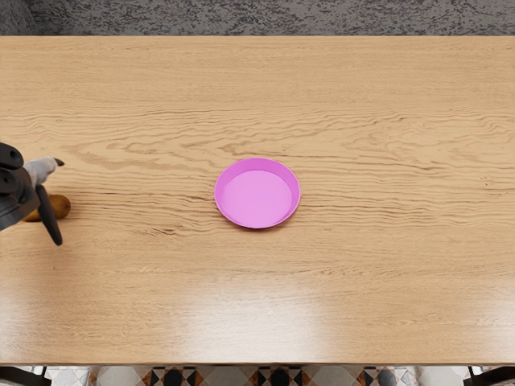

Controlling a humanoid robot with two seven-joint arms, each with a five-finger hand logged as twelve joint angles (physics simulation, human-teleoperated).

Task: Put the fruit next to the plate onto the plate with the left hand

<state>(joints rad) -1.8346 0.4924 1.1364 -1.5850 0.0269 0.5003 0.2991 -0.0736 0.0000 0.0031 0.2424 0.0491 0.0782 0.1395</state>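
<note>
On the light wooden table (257, 96), a small brown rounded fruit (59, 207) was flanked by the left hand (28, 195), its fingers (51, 223) spread wide, well apart from the round pink plate (257, 197).

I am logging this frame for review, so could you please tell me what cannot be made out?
The fruit: head view, partly hidden behind the left hand; its kind is unclear.
The left hand: cut off by the left edge; whether it grips the fruit is unclear.
The right hand: outside the head view.
</note>
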